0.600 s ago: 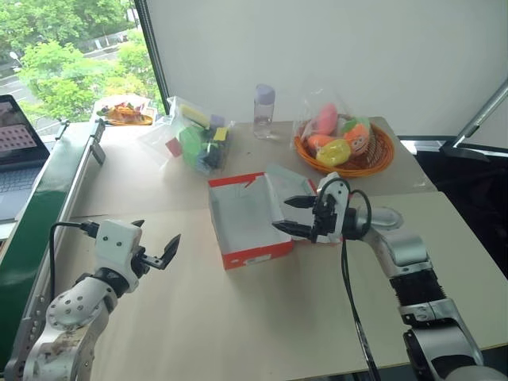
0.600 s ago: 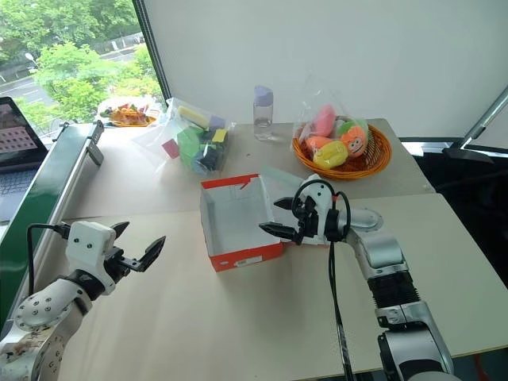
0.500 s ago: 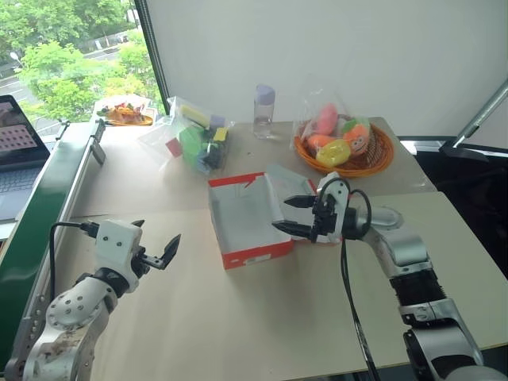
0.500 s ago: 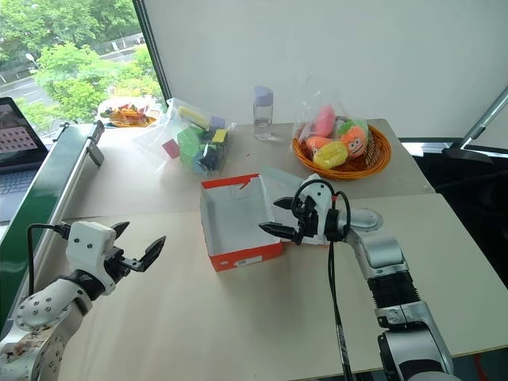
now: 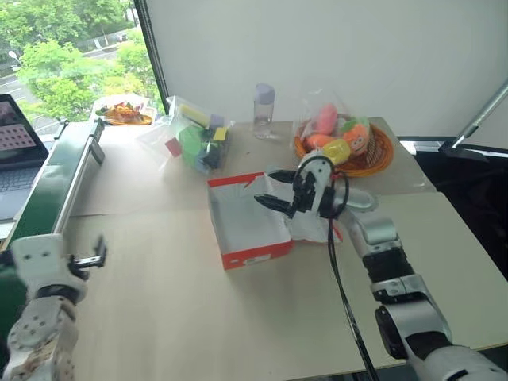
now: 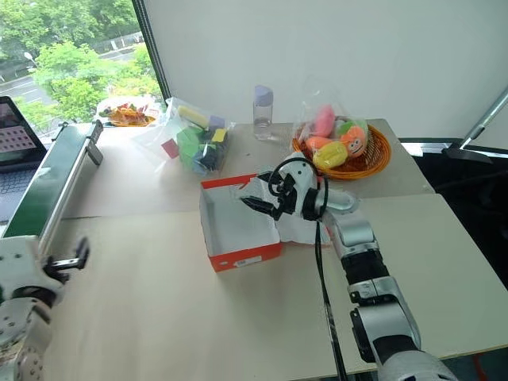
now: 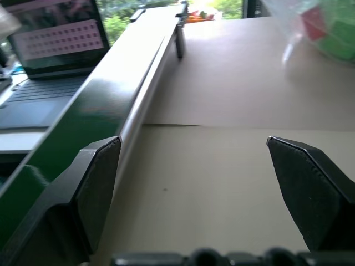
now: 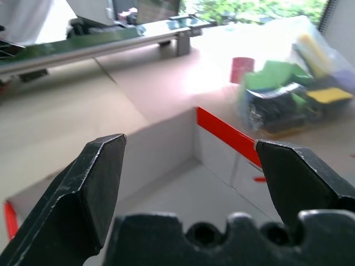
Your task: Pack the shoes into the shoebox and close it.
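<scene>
So the small red cardboard shoebox (image 5: 248, 222) with the white inside sits open in the middle of the tan table (image 5: 198, 317), and it's empty as far as I can see. Its lid seems to be folded back on the side toward the right arm, mostly hidden behind the gripper, with some white paper (image 5: 313, 226) poking out there.

The right gripper (image 5: 278, 189) hangs right over the box's far corner with its two black fingers spread wide and nothing between them. In the right wrist view you look straight between them down into the white floor of the box (image 8: 183, 183), so the box is directly ahead of and under that hand. Its long axis runs from the near red end wall away toward the clear bag of coloured blocks (image 5: 198, 141), roughly crosswise to the way the gripper points.

The left gripper (image 5: 89, 258) is way off by the table's edge, near the green rail (image 5: 48, 190), fingers also spread and empty, well apart from the box. The right arm is clearly the nearer one.

Thing is, I can't spot the cream sneakers anywhere in these views. My guess is the packing hasn't started, and the next move depends on finding the shoes first. There's also a round orange basket of toys (image 5: 349, 147) just behind the right hand, which could get bumped.
</scene>
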Tool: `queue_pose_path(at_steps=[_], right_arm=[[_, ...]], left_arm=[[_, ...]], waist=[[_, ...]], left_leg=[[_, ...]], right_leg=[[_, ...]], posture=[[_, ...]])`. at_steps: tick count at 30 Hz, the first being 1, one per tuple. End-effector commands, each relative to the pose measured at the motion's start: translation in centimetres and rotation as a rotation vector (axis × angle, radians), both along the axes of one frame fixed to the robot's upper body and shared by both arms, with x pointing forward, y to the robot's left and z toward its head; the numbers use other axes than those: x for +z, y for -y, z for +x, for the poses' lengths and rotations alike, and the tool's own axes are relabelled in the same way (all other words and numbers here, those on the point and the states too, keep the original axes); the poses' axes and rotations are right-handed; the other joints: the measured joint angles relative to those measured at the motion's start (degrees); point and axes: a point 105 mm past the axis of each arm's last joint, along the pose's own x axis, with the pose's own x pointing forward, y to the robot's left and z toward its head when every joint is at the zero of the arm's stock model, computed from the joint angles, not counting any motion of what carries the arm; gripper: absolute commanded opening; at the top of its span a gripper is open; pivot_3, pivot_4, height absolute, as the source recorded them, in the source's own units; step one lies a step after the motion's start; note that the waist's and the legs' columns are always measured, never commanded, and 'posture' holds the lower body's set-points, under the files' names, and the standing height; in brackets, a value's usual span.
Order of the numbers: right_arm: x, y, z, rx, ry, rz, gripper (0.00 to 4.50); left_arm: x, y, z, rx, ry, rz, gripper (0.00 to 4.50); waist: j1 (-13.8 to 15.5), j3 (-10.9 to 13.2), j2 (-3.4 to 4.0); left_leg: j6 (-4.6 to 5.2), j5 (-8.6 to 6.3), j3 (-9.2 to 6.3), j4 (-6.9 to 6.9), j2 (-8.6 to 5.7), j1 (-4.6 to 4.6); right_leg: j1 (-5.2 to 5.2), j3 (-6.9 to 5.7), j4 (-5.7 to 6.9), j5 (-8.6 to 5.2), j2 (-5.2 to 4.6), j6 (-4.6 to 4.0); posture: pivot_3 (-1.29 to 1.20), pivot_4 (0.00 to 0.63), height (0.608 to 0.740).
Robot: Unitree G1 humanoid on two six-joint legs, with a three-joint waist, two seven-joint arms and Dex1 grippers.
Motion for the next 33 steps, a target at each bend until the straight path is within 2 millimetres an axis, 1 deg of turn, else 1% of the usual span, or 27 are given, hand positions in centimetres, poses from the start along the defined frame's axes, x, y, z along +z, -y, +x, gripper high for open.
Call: queue_pose_path(at_steps=[1, 2, 5, 8, 11, 17, 18, 21, 24, 27, 29, 33], right_arm=[[1.0, -1.1, -0.4, 0.071, 0.014, 0.026, 4.41], [1.0, -1.2, -0.4, 0.08, 0.011, 0.028, 4.41], [1.3, -3.1, -1.0, 0.148, 0.005, 0.046, 4.41], [1.2, -4.3, -1.5, 0.184, 0.016, 0.047, 4.41], [1.0, -4.8, -1.8, 0.196, 0.015, 0.048, 4.41], [0.6, -5.2, -2.5, 0.208, -0.005, 0.061, 4.41], [0.7, -5.3, -2.7, 0.217, -0.014, 0.069, 4.41], [0.6, -5.7, -3.7, 0.273, -0.021, 0.067, 4.41], [0.3, -6.1, -3.9, 0.3, -0.017, 0.029, 4.41], [-0.2, -6.2, -3.5, 0.303, 0.0, -0.019, 4.41], [-0.5, -6.2, -2.9, 0.282, 0.018, -0.052, 4.41], [-0.7, -6.3, -1.8, 0.235, 0.052, -0.101, 4.41]], left_arm=[[2.2, -0.7, -1.2, 0.071, 0.094, 0.057, 4.5], [2.2, -0.8, -1.4, 0.08, 0.098, 0.057, 4.5], [1.5, -0.9, -1.9, 0.109, 0.096, 0.028, 4.5], [0.8, -0.4, -1.5, 0.081, 0.089, 0.012, 4.5], [0.5, -0.5, -1.0, 0.075, 0.084, 0.007, 4.5], [0.3, -1.3, -0.3, 0.073, 0.082, 0.0, 4.5], [0.2, -1.6, -0.3, 0.08, 0.079, -0.005, 4.5], [-0.2, -3.2, -0.5, 0.127, 0.053, -0.009, 4.5], [0.0, -4.5, -0.3, 0.129, 0.047, -0.009, 4.5], [0.3, -5.6, -0.2, 0.122, 0.042, -0.016, 4.5], [0.5, -6.3, -0.2, 0.119, 0.032, -0.013, 4.5], [1.5, -7.9, 0.1, 0.088, 0.03, 0.01, 4.5]], waist=[[0.2, 0.0, 0.0], [0.25, 0.0, 0.0], [0.06, 0.0, -0.01], [-0.24, 0.0, -0.01], [-0.23, 0.0, -0.01], [-0.21, 0.0, -0.01], [-0.22, 0.0, -0.01], [-0.22, 0.0, -0.01], [-0.41, 0.0, -0.02], [-0.39, 0.0, -0.01], [-0.35, 0.0, -0.01], [-0.36, 0.01, -0.05]], left_leg=[[0.0, 0.0, 0.01, 0.0, -0.01, 0.0], [-0.01, 0.0, 0.02, 0.0, -0.02, 0.0], [-0.01, 0.0, 0.06, 0.01, -0.01, 0.0], [-0.01, 0.0, 0.05, 0.01, 0.04, 0.0], [-0.02, -0.01, 0.02, 0.0, 0.06, 0.01], [-0.02, -0.01, 0.04, 0.0, 0.04, 0.0], [-0.02, -0.01, 0.04, 0.0, 0.04, -0.01], [-0.02, -0.01, 0.03, 0.0, 0.05, -0.01], [-0.02, -0.01, 0.04, 0.0, 0.07, -0.01], [-0.02, -0.01, 0.03, 0.0, 0.09, 0.01], [-0.03, -0.01, 0.05, 0.0, 0.08, -0.01], [-0.04, -0.01, 0.06, -0.01, 0.08, -0.03]], right_leg=[[0.0, -0.01, -0.01, 0.0, -0.02, 0.0], [0.0, -0.01, -0.01, 0.01, -0.05, 0.01], [-0.01, 0.01, -0.02, 0.03, -0.07, 0.0], [-0.05, -0.01, 0.03, 0.03, -0.02, -0.03], [-0.06, -0.05, 0.06, 0.02, 0.0, -0.08], [-0.06, -0.05, 0.03, 0.02, -0.03, -0.07], [-0.06, -0.06, 0.03, 0.02, -0.03, -0.07], [-0.08, -0.06, 0.04, 0.02, -0.03, -0.07], [-0.1, -0.07, 0.05, 0.03, -0.02, -0.09], [-0.11, -0.12, 0.06, 0.04, -0.02, -0.12], [-0.13, -0.12, 0.04, 0.04, -0.04, -0.12], [-0.19, -0.12, 0.04, 0.04, -0.06, -0.13]], posture=[[0.0, 0.15, 0.74], [0.0, 0.15, 0.74], [0.0, 0.15, 0.74], [0.0, 0.15, 0.74], [0.0, 0.15, 0.74], [0.0, 0.15, 0.74], [0.0, 0.15, 0.74], [0.0, 0.15, 0.74], [0.0, 0.15, 0.74], [0.0, 0.15, 0.74], [0.0, 0.15, 0.74], [0.0, 0.15, 0.74]])
